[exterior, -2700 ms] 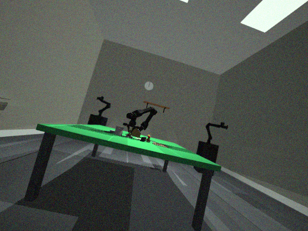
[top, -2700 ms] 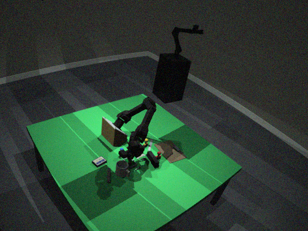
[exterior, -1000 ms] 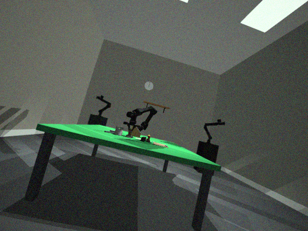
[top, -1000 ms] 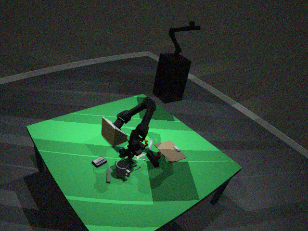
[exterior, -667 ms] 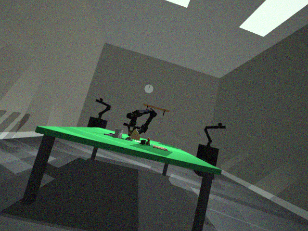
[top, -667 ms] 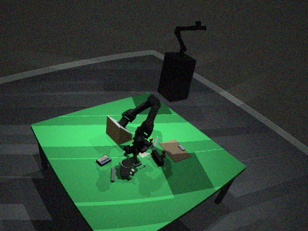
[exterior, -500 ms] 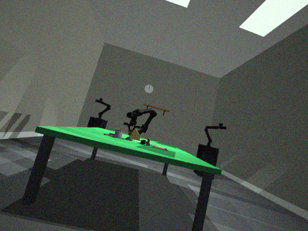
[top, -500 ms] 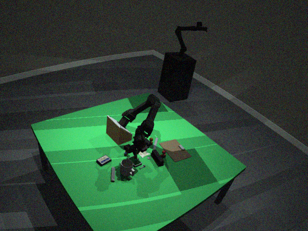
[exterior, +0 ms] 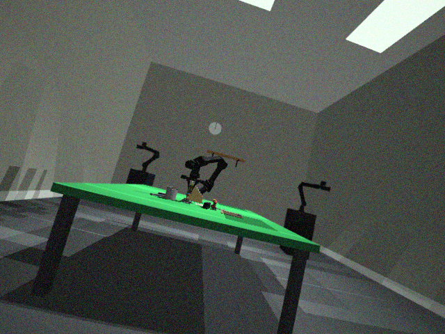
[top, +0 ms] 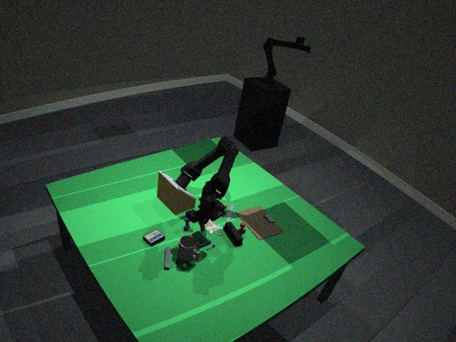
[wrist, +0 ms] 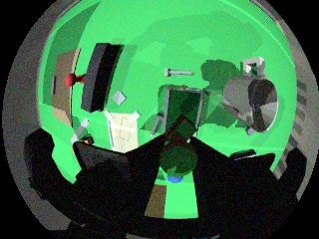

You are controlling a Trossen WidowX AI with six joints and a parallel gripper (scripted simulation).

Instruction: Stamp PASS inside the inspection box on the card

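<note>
My gripper (top: 201,219) (wrist: 177,139) is shut on the PASS stamp (wrist: 177,158), which has a round green knob and a brown body. In the wrist view the stamp hangs just at the near edge of the ink pad (wrist: 183,107) (top: 201,239), a dark green square in a grey frame. The pale card (wrist: 123,130) (top: 212,226) lies flat just beside the pad. In the top view the gripper hides the stamp. I cannot tell whether the stamp touches the pad.
A grey mug (top: 188,247) (wrist: 257,103) stands beside the pad. A black box (top: 233,234) (wrist: 100,76) and a red stamp (top: 241,226) (wrist: 72,80) lie past the card. A blue stamp (top: 187,222), a tilted brown board (top: 174,194), a brown clipboard (top: 259,221) and a small case (top: 154,237) are nearby.
</note>
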